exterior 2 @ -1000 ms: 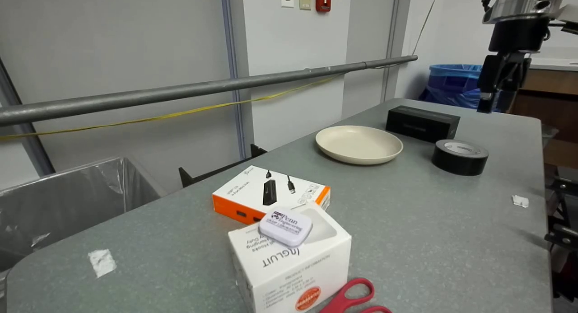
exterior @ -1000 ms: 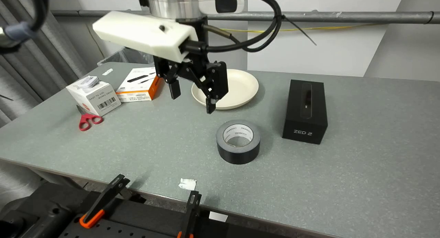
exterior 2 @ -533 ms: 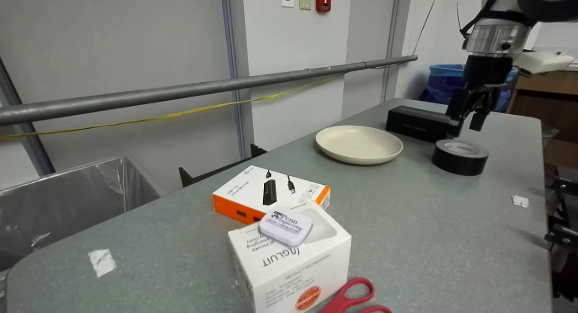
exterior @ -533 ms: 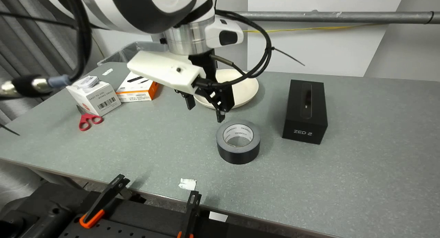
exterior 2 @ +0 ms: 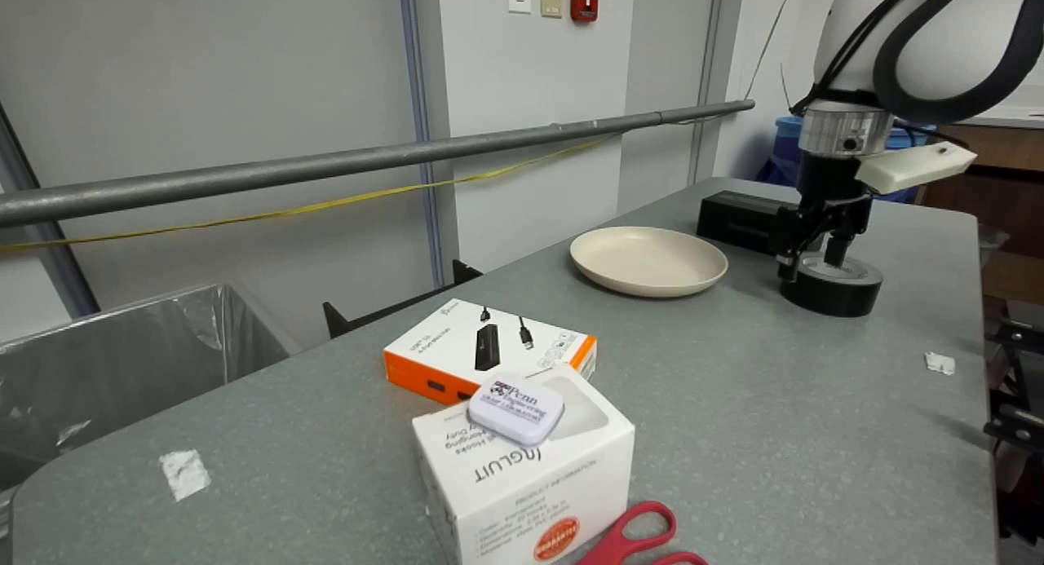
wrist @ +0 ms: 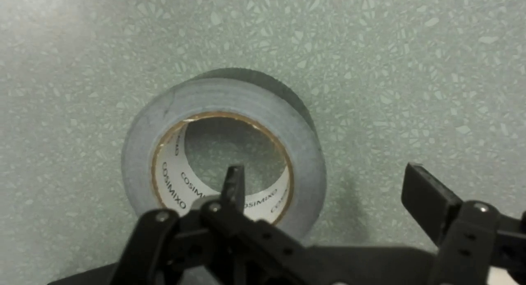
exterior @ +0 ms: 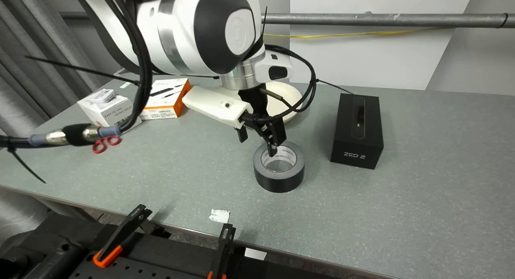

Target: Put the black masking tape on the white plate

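The black masking tape (exterior: 279,183) lies flat on the table in both exterior views (exterior 2: 830,296), and its grey upper face shows in the wrist view (wrist: 222,95). My gripper (exterior: 257,143) is open and empty, low at the roll; it also shows in an exterior view (exterior 2: 811,261). In the wrist view my gripper (wrist: 323,170) has one finger over the hollow core and the other outside the roll, with the roll's wall between them. I cannot tell whether a tip is inside the core. The white plate (exterior 2: 648,259) is empty; the arm partly hides it in an exterior view (exterior: 283,97).
A black box (exterior: 357,130) lies close to the tape. A white and orange box (exterior: 165,98), a white box (exterior 2: 530,483) with a small tin on it and red scissors (exterior 2: 628,540) lie farther off. Clamps (exterior: 124,232) sit at the table edge.
My gripper has come down and across to the tape, staying open. One finger now overlaps the roll's opening. The tape, plate and boxes have not moved.
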`<state>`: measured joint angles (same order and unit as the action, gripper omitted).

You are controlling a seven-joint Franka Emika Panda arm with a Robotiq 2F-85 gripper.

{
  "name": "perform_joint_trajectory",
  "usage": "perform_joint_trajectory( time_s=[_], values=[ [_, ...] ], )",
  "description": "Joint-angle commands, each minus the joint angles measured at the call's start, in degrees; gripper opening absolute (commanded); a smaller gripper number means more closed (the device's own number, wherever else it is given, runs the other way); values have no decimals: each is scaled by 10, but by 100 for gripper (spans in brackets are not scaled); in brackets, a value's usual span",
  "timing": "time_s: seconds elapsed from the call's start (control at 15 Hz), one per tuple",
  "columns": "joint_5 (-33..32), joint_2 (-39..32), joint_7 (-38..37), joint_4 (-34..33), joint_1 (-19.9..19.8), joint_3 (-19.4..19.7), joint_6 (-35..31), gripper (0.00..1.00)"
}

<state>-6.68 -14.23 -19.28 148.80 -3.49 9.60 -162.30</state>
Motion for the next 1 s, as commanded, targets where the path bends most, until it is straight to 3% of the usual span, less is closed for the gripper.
perform_joint_trajectory(
  time_s=[0.0,0.13,0.4,0.67,0.73,0.93],
  values=[
    [-3,-67,-34,-47,34,28,-13,100],
    [16,-89,-32,-64,38,26,-12,72],
    [29,-95,-33,-74,47,33,-11,42],
    [55,-69,-14,-71,29,27,8,11],
    [61,-63,-13,-70,28,27,9,5],
    [71,-17,-12,-53,29,31,0,6]
  ],
)
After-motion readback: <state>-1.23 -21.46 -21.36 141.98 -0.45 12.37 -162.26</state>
